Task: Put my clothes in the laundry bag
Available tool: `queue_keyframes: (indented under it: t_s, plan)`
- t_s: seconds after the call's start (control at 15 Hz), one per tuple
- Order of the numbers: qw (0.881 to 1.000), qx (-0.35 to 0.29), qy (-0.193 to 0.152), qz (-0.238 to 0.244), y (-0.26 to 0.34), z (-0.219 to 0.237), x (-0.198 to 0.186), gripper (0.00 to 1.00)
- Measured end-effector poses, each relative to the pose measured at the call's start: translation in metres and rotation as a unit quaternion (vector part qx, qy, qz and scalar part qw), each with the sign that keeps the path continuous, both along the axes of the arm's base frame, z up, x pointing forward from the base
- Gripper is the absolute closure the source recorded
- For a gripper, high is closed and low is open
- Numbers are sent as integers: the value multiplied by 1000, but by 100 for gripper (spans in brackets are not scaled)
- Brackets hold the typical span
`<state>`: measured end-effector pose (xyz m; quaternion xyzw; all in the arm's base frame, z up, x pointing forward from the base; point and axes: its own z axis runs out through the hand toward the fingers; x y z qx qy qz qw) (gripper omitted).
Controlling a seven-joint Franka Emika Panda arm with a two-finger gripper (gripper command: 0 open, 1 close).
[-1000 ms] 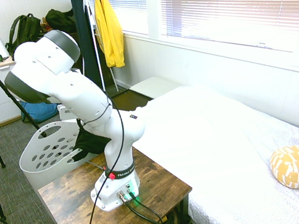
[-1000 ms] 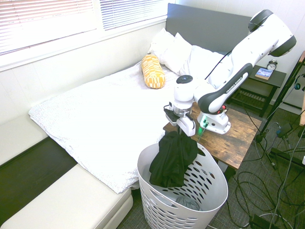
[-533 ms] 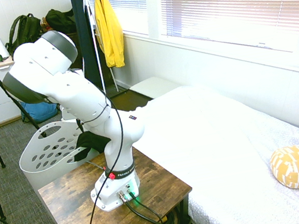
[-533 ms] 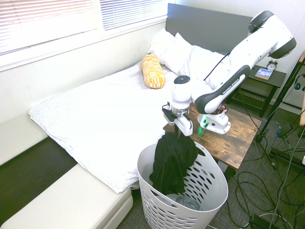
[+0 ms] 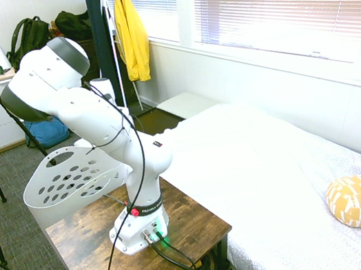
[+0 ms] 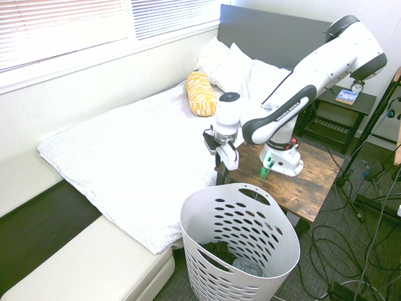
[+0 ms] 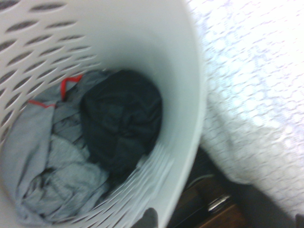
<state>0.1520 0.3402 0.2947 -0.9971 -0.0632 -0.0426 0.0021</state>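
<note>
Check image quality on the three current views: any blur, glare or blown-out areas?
Wrist view: soft and smeared throughout; the black garment in the basket shows little detail, the bedspread is washed out. First exterior view: sharp, but the blinds glare and the bed is near white. Second exterior view: sharp, but the bed is near white; the basket's inside is shaded.

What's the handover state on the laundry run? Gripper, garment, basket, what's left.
Gripper: holds nothing, hangs pointing down above the bed-side rim of the laundry basket; whether it is fully open I can't tell.
Black garment: lies at the bottom of the basket, on top of grey clothing with red trim.
Basket: upright on the floor between the bed and the wooden table.
Done: garment is in the basket.
Left: probably just pull the arm clear; no other black garment shows on the bed.
</note>
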Motion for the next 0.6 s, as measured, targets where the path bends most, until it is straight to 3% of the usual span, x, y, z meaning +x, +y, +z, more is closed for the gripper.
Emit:
queue_keyframes:
  t_s: [0.27, 0.4, 0.6]
  plan:
    - [995, -3, -24, -94, -61, 15, 139, 0]
    - [988, -2, -25, -150, -115, 19, 214, 0]
    - [975, 7, -19, -222, -193, 19, 294, 0]
